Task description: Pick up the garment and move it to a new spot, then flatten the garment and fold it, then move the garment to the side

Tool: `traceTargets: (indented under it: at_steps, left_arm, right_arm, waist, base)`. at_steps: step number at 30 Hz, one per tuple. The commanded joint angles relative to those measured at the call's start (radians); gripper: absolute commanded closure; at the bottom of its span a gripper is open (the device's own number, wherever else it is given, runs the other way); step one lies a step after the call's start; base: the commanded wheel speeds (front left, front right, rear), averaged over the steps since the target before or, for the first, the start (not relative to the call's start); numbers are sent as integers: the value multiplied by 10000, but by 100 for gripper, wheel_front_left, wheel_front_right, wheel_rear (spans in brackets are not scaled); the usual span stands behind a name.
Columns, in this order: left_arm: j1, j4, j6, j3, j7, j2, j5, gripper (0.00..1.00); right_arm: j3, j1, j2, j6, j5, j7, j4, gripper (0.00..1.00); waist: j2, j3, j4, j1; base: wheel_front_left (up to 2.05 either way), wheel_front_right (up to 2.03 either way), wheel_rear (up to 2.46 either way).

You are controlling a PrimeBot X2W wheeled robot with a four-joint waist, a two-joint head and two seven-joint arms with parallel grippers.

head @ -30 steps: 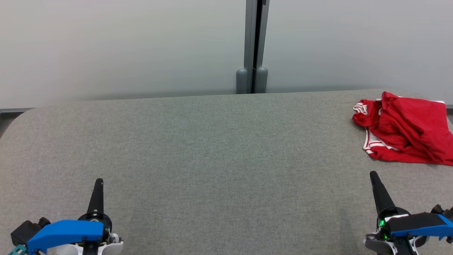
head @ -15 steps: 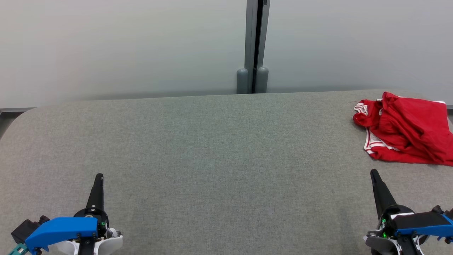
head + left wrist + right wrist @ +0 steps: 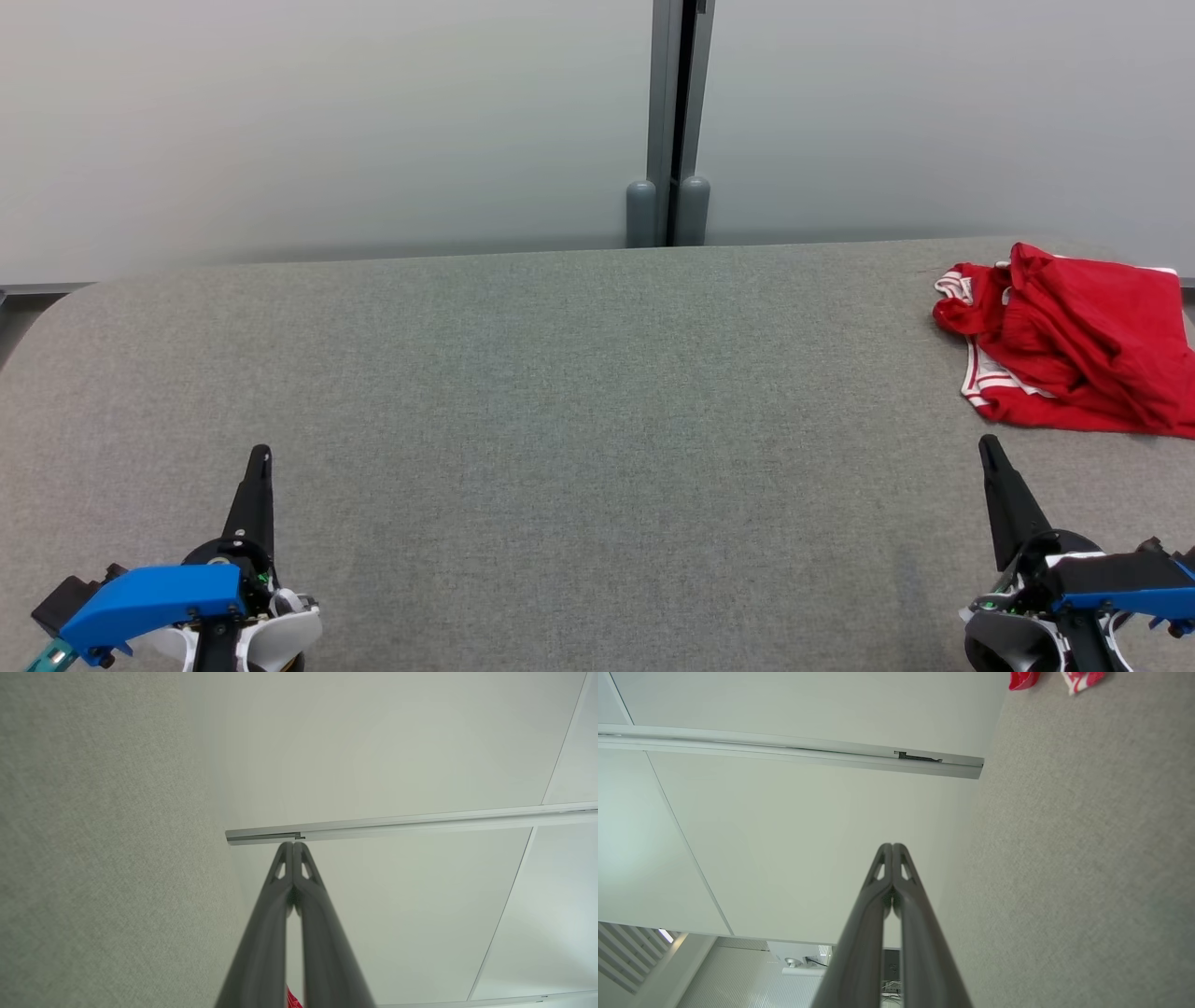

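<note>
A crumpled red garment [image 3: 1074, 341] with white trim lies on the grey table [image 3: 579, 392] at the far right, partly cut off by the head view's edge. Bits of the garment [image 3: 1024, 679] show at the top of the right wrist view, and a red scrap of it [image 3: 292, 998] peeks between the fingers in the left wrist view. My right gripper [image 3: 986, 443] is shut and empty, near the front edge, just short of the garment. At the front left my left gripper [image 3: 261, 455] is shut and empty, far from it. Both [image 3: 293, 844] [image 3: 892, 845] show fingers pressed together.
Pale wall panels stand behind the table, with a grey vertical post [image 3: 674, 121] at the middle of the far edge. The table's left corner [image 3: 56, 308] is rounded. Grey felt stretches between the two grippers.
Both grippers have crept a little forward, up the head view, staying shut. The garment has not moved.
</note>
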Motion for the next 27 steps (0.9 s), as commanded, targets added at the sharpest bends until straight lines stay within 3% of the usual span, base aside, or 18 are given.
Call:
traceTargets:
  at_steps: [1, 12, 27]
  left_arm:
    - [-187, 0, -109, 58, 57, -15, -156, 100]
    - [-262, 36, -215, 148, 215, -86, -891, 100]
    - [-262, 33, -193, 146, 217, -83, -871, 100]
  right_arm:
    - [-44, -102, -82, 4, 171, 72, -16, 100]
    - [-74, -180, -85, 4, 939, 196, 0, 100]
    - [-72, -179, -84, 4, 916, 201, 0, 100]
  waist:
    - [2, 0, 1, 0]
    - [2, 1, 17, 0]
    - [2, 1, 18, 0]
  base:
    - [0, 0, 0]
    - [0, 0, 0]
    - [0, 0, 0]
